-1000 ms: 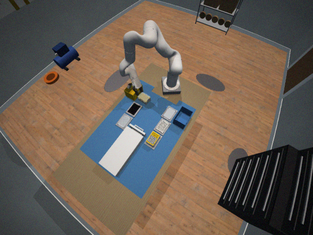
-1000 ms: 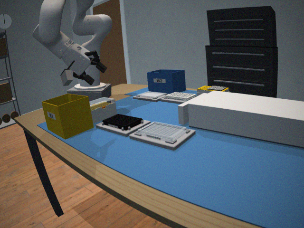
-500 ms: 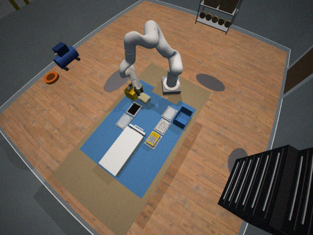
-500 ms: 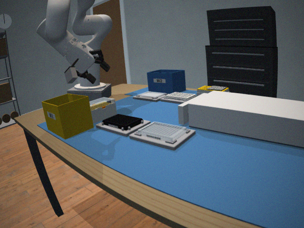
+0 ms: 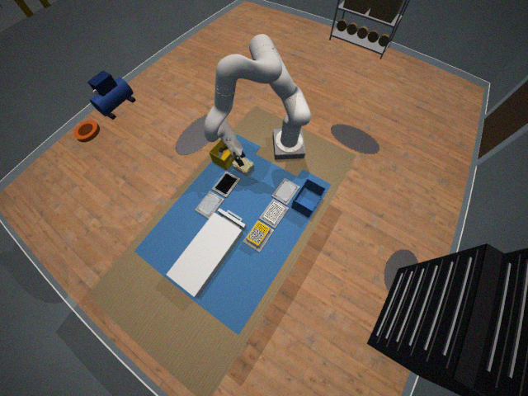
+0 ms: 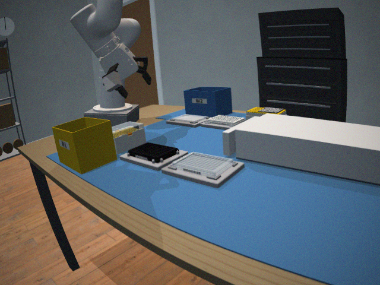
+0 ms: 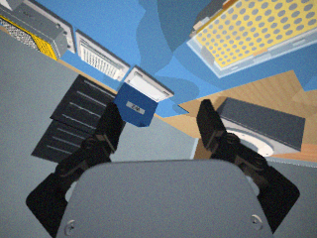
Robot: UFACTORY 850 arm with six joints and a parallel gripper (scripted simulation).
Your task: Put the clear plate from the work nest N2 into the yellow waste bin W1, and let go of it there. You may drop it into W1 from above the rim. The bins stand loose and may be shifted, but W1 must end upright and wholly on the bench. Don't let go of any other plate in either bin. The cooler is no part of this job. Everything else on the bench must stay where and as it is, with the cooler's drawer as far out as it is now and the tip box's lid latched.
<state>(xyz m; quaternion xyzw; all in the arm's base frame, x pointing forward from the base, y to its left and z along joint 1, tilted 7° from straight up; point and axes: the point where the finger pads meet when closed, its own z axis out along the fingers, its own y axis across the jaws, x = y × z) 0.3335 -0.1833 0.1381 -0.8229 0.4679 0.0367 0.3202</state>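
Observation:
The yellow bin W1 (image 6: pixel 82 143) stands upright at the bench's near left corner; it also shows in the overhead view (image 5: pixel 220 154). A clear well plate (image 6: pixel 202 164) lies on a grey nest beside a black plate (image 6: pixel 153 152); it also shows from overhead (image 5: pixel 207 203). I cannot read the nest labels. My gripper (image 6: pixel 135 84) is open and empty. It is tilted and high above the tip box, just behind W1, far from the clear plate. Overhead it is over the tip box (image 5: pixel 238 161). In the wrist view the fingers frame the blue bin W2 at the bench's far edge.
A tip box (image 6: pixel 127 135) with yellow tips sits right behind W1. The blue bin W2 (image 6: pixel 208 101) stands at the back beside three more plates on nests, one of them yellow (image 6: pixel 266 109). The long white cooler (image 6: pixel 306 143) lies on the right.

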